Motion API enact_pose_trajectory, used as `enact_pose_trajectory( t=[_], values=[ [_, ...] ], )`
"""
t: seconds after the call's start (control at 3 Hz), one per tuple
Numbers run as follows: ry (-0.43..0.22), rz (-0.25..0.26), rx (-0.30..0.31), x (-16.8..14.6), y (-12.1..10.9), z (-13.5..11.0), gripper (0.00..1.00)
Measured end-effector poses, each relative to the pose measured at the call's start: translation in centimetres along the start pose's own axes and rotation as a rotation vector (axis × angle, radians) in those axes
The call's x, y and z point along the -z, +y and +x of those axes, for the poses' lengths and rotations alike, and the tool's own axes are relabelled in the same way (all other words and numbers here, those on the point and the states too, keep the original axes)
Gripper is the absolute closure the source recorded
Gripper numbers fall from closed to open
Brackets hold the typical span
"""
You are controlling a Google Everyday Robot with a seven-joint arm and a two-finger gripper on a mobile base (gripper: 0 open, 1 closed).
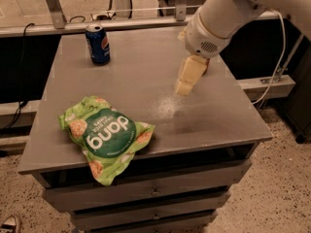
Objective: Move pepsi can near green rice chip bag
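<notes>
The pepsi can (98,44), dark blue with a silver top, stands upright at the far left corner of the grey table (146,76). The green rice chip bag (104,136) lies crinkled at the table's front left and hangs slightly over the front edge. My gripper (184,85), cream-coloured, points down over the middle right of the table, on the end of the white arm (218,18) that comes in from the upper right. It is well to the right of the can and holds nothing that I can see.
The table has drawers (155,191) below its front edge. A metal rail (121,23) runs behind it. A white cable (281,47) hangs at the right. The arm hides the orange-red can. A shoe (8,223) shows at the bottom left.
</notes>
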State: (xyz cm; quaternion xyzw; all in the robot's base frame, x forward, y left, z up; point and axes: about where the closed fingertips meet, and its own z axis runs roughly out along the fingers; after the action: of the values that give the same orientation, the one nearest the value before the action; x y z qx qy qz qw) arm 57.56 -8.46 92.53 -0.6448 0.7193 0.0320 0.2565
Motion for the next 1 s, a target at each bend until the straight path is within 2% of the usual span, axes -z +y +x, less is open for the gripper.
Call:
enact_pose_trajectory(
  t=[0.33, 1.0],
  values=[
    [-0.113, 0.040, 0.030, -3.25, -3.97, -5.76, 0.00],
    [-0.137, 0.056, 0.027, -3.72, -4.22, -5.95, 0.00]
  ],
)
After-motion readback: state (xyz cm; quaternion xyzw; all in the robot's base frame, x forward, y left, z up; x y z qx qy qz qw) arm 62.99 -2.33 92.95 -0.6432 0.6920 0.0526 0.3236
